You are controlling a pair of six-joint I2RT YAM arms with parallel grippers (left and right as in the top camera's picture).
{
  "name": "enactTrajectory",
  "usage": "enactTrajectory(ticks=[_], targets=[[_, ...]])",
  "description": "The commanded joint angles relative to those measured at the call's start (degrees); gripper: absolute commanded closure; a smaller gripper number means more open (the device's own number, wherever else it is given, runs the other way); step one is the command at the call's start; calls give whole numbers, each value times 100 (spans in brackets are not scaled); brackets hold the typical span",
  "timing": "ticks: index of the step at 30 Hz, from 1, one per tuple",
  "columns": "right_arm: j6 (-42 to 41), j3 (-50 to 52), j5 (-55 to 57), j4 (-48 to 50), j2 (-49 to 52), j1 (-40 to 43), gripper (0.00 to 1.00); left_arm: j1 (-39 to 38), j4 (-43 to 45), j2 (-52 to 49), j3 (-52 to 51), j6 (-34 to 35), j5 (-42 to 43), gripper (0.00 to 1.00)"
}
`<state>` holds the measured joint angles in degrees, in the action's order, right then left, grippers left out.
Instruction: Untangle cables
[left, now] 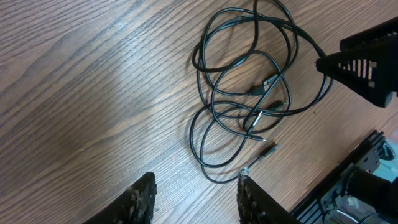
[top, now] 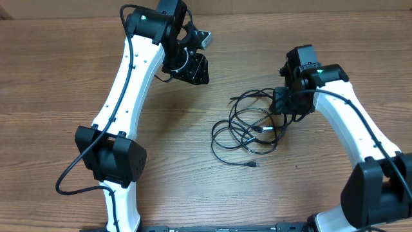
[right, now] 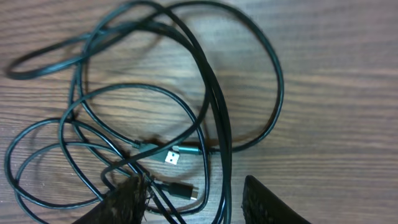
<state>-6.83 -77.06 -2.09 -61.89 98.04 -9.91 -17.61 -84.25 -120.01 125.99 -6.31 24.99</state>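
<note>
The cables (top: 248, 129) are thin black cords lying in a loose tangle of loops on the wooden table, right of centre. One plug end (top: 253, 165) lies at the front. My right gripper (top: 284, 111) is low over the tangle's right edge. In the right wrist view it (right: 193, 208) is open, with several strands (right: 211, 106) running between its fingers, near a USB plug (right: 173, 155) and a small plug (right: 184, 192). My left gripper (top: 195, 69) is open and empty, up and left of the tangle. The left wrist view shows its fingers (left: 196, 199) apart, short of the cables (left: 249, 93).
The right gripper's black body (left: 367, 62) shows at the right in the left wrist view. The table's edge and a black base (left: 348, 186) lie at the lower right of that view. The white arms (top: 129, 77) stand at both sides of the table.
</note>
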Motion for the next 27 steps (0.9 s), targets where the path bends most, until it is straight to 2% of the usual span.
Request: enactTrajectory(ticks=[1,8,18,20,21,27], targets=[[-219,37,116,-39,144,74,52,-7,0,13,48,13,-35,58],[-219,50,240,-227,166,74,53,-7,-22,13,48,13,-35,58],[-562,431,35,-249,168,72,76,-7,-63,13,48,13,-33,58],[-562,446,15,-243,175,72,92,-7,-61,13,48,13,-33,58],[-557,446,-4,-229,173,72,96,-7,-61,13,48,13,-33,58],[-382,-68,-503,-450,149,72,96,-7,-59,13,48,13,-33,58]])
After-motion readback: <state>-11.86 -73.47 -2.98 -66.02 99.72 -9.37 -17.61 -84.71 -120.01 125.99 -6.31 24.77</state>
